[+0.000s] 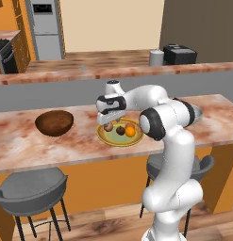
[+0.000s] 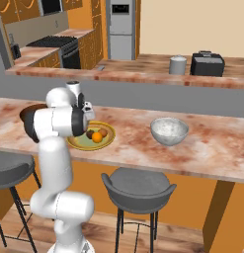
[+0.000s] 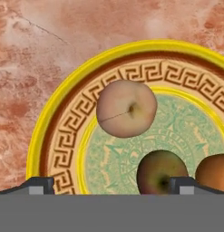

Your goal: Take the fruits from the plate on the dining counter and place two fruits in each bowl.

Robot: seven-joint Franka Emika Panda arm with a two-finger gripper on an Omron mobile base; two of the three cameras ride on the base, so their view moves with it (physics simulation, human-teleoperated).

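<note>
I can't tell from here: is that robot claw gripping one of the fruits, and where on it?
Nothing is held. The gripper hangs open above the plate, fingertips spread wide, and the pinkish fruit lies untouched on the plate beneath it.

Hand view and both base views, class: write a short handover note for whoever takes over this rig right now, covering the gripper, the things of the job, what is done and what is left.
Gripper: open, above the plate, holding nothing.
Plate sits on the dining counter between the two bowls. Four fruits show on it: pinkish fruit straight ahead of the fingers, dark brown fruit, orange fruit, and a brownish-orange one beside it.
Wooden bowl and grey bowl: no fruit seen in either.
Done: nothing placed.
Left: pick up each fruit and put two in each bowl.
</note>
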